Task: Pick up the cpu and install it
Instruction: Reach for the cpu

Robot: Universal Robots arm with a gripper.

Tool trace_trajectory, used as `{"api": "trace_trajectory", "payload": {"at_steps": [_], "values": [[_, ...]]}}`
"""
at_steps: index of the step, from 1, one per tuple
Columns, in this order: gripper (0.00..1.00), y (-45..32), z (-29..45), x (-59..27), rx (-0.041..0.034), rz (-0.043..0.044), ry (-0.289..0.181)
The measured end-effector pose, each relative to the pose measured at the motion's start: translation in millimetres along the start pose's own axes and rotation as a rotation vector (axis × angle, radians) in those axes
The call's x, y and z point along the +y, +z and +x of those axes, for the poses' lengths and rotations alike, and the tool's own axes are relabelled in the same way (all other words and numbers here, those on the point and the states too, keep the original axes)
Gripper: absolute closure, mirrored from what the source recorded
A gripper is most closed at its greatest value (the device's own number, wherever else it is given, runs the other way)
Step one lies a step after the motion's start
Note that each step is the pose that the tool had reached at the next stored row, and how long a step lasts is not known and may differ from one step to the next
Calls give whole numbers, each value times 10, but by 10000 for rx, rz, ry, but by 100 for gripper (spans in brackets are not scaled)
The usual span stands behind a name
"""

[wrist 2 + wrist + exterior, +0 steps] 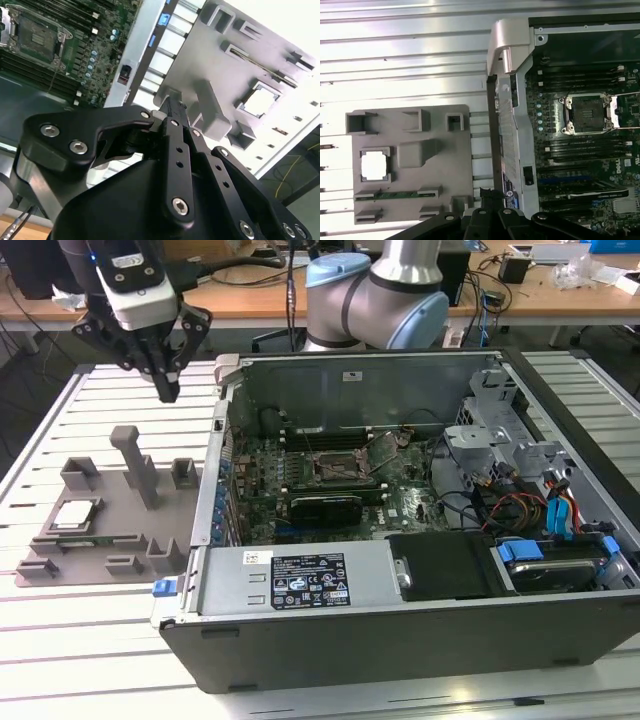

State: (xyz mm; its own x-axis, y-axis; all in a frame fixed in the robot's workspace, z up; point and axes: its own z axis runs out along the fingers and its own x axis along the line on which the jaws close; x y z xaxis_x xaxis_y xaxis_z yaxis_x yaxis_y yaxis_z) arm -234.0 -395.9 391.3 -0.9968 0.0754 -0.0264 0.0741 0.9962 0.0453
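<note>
While the hand (pixel 168 390) is hanging in the air above the grey tray (pixel 110 540), toward the side nearest the computer case (pixel 400 640), its fingers are pressing together. Well apart from the hand, the cpu (pixel 75 512) is lying flat in a square recess of that tray, silvery top facing up. The tray is sitting on the slatted counter (pixel 60 640), just beside the open case, whose black socket (pixel 585 112) is showing in the first wrist view.
</note>
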Motion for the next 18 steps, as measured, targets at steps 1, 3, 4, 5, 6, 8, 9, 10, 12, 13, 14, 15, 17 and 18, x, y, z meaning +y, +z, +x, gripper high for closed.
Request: {"api": "trace_trajectory", "payload": {"at_steps": [1,3,4,5,6,8,9,10,12,13,14,15,17,18], "values": [[89,7,29,3,-1,0,-1],[89,24,99,10,-1,0,-2],[89,32,131,14,0,0,-1],[89,39,161,18,0,1,0],[89,47,193,21,0,1,0],[89,60,256,28,0,0,-2],[89,65,285,33,1,1,-2],[89,72,319,40,-1,0,0],[89,82,377,50,0,0,0],[89,88,411,56,0,0,-2],[89,102,478,71,-1,0,-1],[89,112,530,87,0,0,0],[89,127,619,113,0,0,-2],[89,133,656,126,-1,0,0]]}}
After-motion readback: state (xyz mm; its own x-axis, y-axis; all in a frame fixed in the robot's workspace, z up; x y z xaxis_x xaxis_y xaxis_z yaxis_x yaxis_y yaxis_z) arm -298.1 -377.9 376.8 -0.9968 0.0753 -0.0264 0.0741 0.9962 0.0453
